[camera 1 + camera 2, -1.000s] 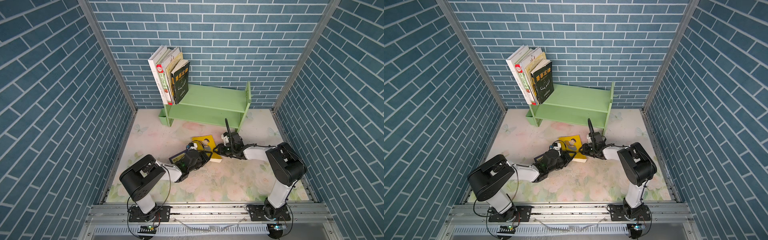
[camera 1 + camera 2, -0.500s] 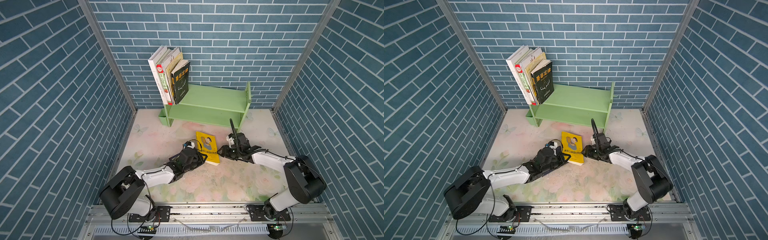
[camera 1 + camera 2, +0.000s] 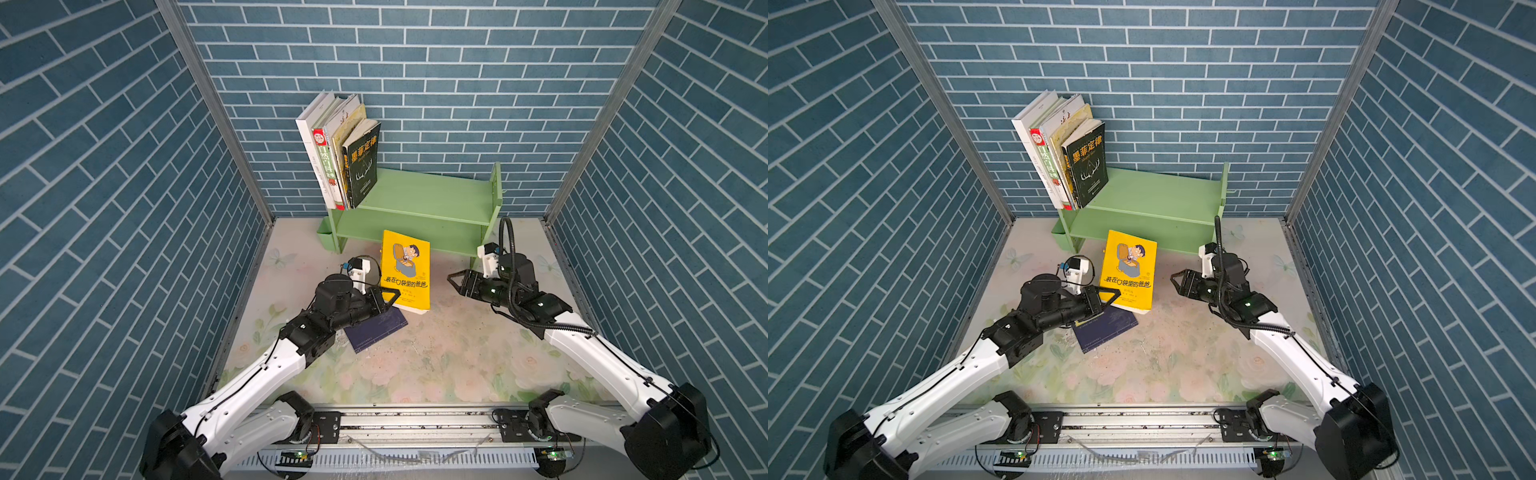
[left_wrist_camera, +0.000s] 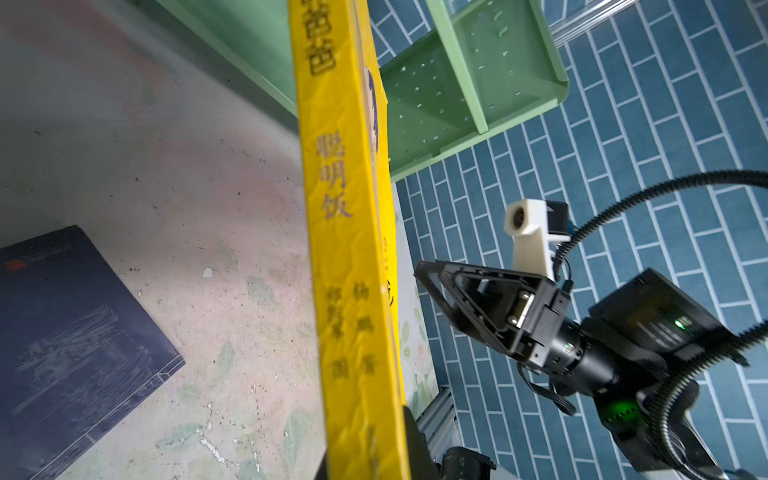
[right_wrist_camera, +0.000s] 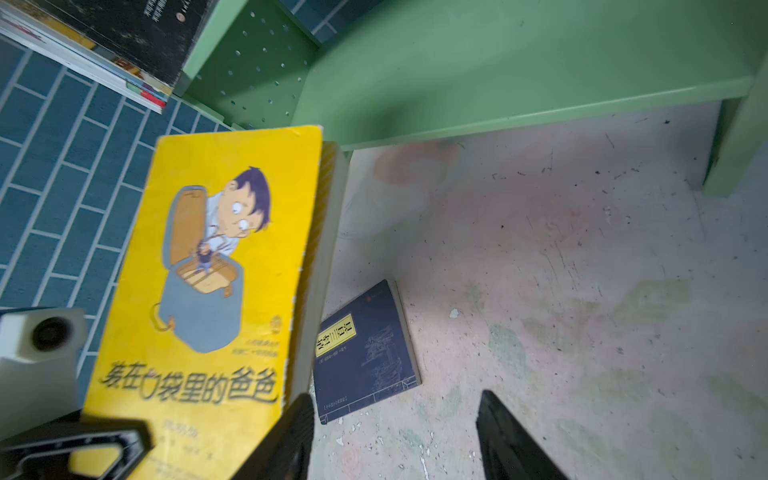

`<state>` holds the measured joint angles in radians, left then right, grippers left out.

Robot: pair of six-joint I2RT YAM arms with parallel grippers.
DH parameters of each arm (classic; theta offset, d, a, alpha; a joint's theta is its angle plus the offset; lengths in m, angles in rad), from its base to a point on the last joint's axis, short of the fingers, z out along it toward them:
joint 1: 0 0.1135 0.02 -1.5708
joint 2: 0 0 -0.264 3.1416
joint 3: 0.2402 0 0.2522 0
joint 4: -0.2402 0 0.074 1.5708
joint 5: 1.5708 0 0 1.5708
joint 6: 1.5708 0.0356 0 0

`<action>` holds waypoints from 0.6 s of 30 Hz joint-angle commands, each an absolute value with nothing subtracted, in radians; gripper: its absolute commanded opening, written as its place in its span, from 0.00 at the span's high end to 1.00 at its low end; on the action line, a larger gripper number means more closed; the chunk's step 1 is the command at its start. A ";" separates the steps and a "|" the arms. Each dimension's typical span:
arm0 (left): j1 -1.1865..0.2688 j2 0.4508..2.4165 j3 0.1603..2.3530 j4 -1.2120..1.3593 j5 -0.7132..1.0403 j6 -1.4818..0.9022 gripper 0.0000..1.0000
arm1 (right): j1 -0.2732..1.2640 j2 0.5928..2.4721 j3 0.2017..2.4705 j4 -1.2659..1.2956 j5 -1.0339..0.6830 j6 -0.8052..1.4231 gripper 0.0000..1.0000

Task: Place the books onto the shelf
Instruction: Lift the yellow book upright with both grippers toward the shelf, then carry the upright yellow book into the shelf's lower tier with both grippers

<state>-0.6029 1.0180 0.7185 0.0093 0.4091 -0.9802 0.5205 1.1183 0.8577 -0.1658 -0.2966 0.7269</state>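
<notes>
The yellow book [image 3: 405, 270] now stands up tall; the right hand [image 3: 454, 282] has let go, open. The left hand [image 3: 390, 296] pinches its bottom, with the shelf [image 3: 428, 195] just behind.

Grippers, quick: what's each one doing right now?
Left gripper: closed, holding the yellow book by its lower corner.
Right gripper: open, holding nothing, apart from the book.

floral tabletop [image 3: 457, 353], navy book [image 3: 376, 330] flat; green shelf [image 3: 432, 195]

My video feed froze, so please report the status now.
Left claw shut on yellow book. Right claw open, apart from it. Navy book flat on table. Nothing seen blocking shelf.
</notes>
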 commanded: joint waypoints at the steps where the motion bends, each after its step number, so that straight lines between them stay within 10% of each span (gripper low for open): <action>1: -0.574 1.079 0.745 0.156 0.516 -0.979 1.00 | 0.518 1.078 0.878 -0.194 -0.276 0.734 0.36; 18: -0.451 1.359 0.835 0.508 0.480 -1.070 1.00 | 0.525 1.097 0.756 0.074 -0.275 0.888 0.36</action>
